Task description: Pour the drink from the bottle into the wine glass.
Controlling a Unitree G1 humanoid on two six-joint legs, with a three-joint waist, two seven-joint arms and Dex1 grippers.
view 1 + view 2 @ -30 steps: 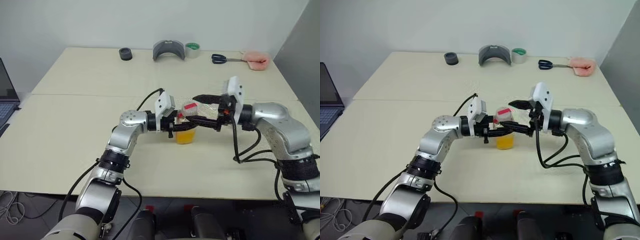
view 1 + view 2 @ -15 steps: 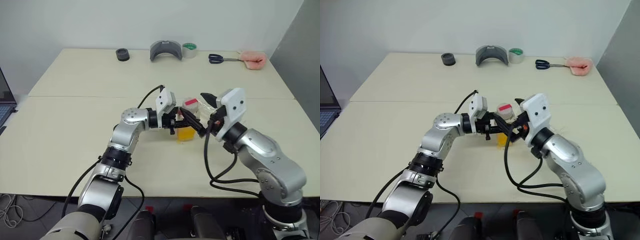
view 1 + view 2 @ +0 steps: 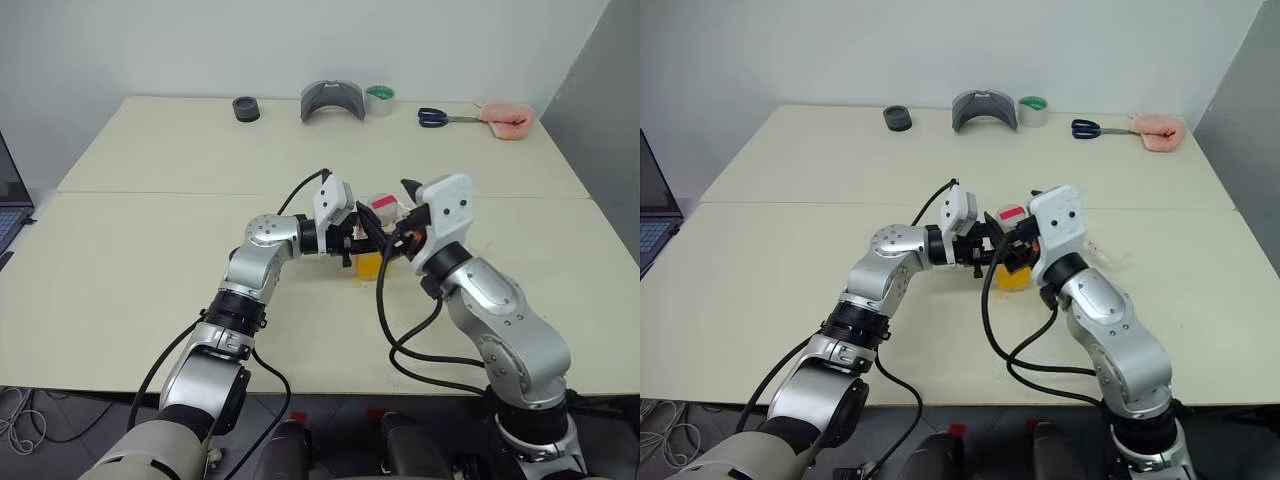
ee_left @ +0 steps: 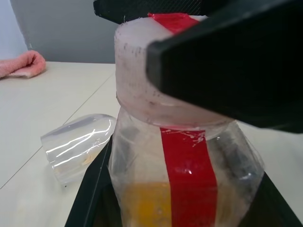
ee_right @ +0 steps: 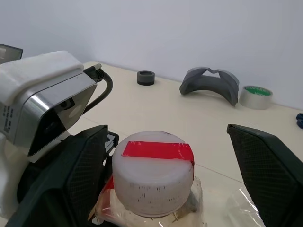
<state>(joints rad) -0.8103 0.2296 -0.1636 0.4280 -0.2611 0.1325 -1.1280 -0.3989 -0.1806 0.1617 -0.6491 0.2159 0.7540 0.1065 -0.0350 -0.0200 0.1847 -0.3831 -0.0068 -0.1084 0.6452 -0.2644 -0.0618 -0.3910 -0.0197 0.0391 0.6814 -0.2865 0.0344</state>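
A: Head view? 
B: The bottle (image 3: pixel 372 240) stands mid-table (image 3: pixel 150 280), clenched by the left gripper (image 3: pixel 362 238); the right gripper (image 3: pixel 392 222) sits at its cap (image 3: pixel 382 206).
A: Left wrist? 
B: Drink (image 4: pixel 147 204) low inside; the glass (image 4: pixel 78 144) lies on its side beside the bottle.
A: Right wrist? 
B: 2 fingers (image 5: pixel 73 175) spread either side of the cap, not touching

The left gripper (image 3: pixel 358 240) clamps the bottle (image 3: pixel 374 240) mid-table (image 3: pixel 150 250); the right gripper (image 3: pixel 392 218) brackets its red-and-white cap (image 3: pixel 382 207), fingers spread.
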